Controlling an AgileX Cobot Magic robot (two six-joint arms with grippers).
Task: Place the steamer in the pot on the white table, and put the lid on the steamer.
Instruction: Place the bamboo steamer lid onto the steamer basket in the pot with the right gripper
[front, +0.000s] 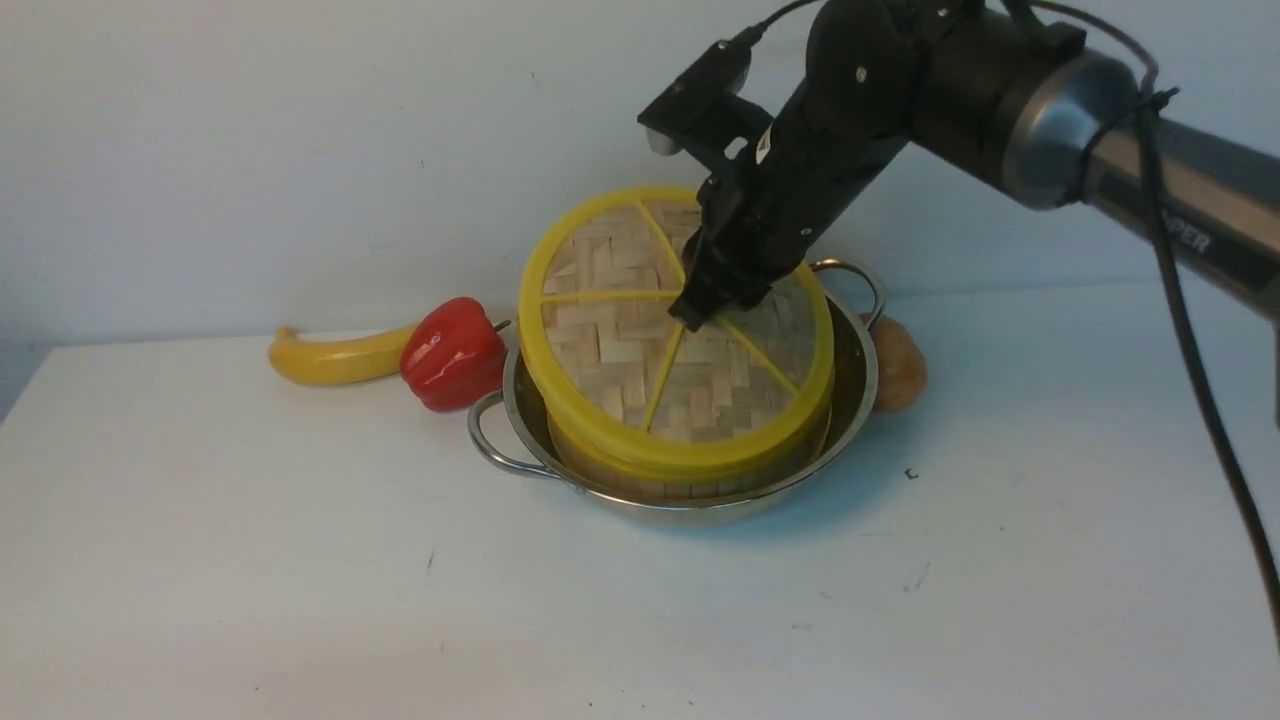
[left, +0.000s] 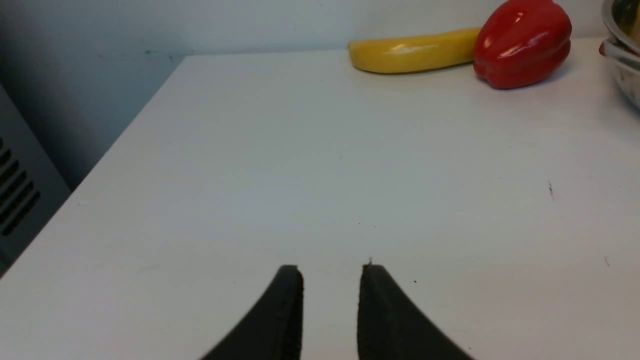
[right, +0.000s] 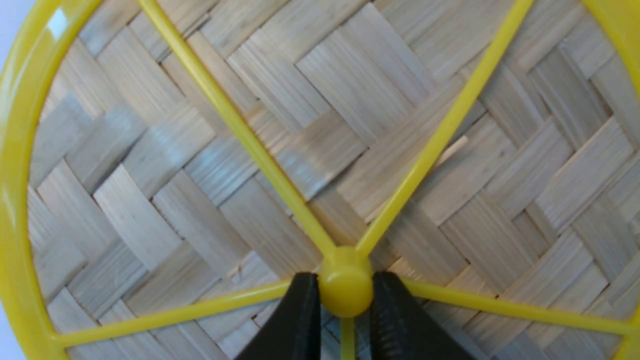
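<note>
The steamer sits inside the pot on the white table; only a strip of its bamboo wall shows, and its contents are hidden. The lid lies over it at a tilt, far side raised, near edge down on the steamer's rim. My right gripper is shut on the lid's yellow centre hub, one finger on each side of it. The woven lid fills the right wrist view. My left gripper hovers open over bare table, left of the pot, holding nothing.
A yellow banana and a red bell pepper lie just left of the pot, the pepper close to its handle. A brown potato sits against the pot's right side. A grey vented box stands beyond the table's left edge.
</note>
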